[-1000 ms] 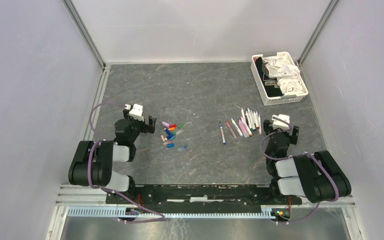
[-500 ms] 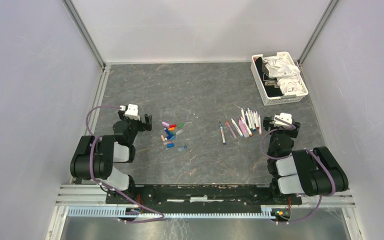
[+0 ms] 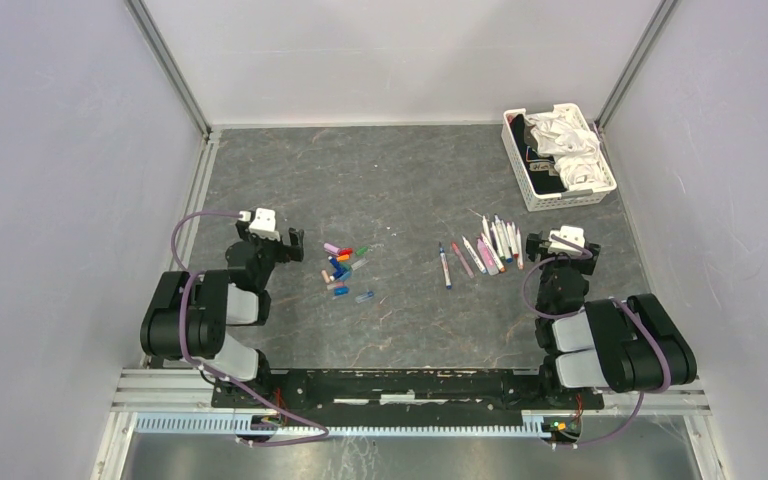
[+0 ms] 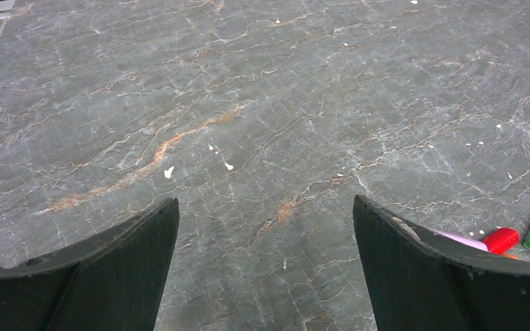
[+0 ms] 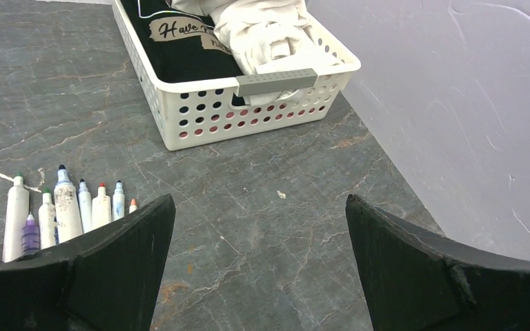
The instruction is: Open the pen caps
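Grey walls [image 3: 50, 150] shut in the table [image 3: 400, 170] on its left, far and right sides, and a metal rail [image 3: 194, 205] runs down the left edge. We see the whole far half of the dark marbled top bare, save for one white basket [image 3: 540, 203] in the far right corner, close to the right wall; it holds white cloth [image 5: 269, 27] and something dark with lettering. A bare strip also lies in the middle, between two groups. On the left of it are the caps [image 3: 343, 268], loose and bunched in one small cluster: we count about ten from above, in pink, red, orange, green and blue, though they are too small to be sure. On the right are the pens [image 3: 485, 250], laid side by side in one fanned row with bare tips pointing away from the arms; we count about ten from above, and about nine tips show in the right wrist view. The left claw [image 4: 266, 202] hangs just left of the caps, its fingers wide apart with nothing between them; three caps, pink, red and green, show past its right finger. The right claw [image 5: 259, 200] hangs just right of the pens, likewise spread and empty, with open table between it and the basket.
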Tool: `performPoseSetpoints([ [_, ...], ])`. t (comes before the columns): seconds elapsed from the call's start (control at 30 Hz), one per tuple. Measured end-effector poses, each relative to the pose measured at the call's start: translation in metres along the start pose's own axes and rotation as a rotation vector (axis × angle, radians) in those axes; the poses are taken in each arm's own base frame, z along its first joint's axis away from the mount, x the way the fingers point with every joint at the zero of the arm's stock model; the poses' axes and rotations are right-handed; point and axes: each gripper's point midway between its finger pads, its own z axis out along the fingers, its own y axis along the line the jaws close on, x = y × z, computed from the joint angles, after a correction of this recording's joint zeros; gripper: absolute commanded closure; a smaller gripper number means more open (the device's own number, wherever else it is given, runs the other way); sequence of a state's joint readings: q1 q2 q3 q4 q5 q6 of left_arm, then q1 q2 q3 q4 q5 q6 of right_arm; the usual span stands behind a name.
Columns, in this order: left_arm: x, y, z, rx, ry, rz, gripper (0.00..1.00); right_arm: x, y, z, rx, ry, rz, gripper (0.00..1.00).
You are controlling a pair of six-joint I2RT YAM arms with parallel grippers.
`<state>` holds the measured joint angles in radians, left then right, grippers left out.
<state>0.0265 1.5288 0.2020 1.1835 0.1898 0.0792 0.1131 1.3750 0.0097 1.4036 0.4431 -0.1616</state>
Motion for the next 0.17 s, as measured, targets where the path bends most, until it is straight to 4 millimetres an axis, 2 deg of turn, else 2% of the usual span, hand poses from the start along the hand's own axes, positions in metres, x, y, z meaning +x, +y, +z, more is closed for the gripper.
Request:
performPoseSetpoints([
  [0.17, -0.0002, -0.0001, 0.0003, 0.001, 0.0, 0.0, 0.0, 0.0001, 0.0004, 0.0, -0.002, 0.0, 0.0, 0.02],
])
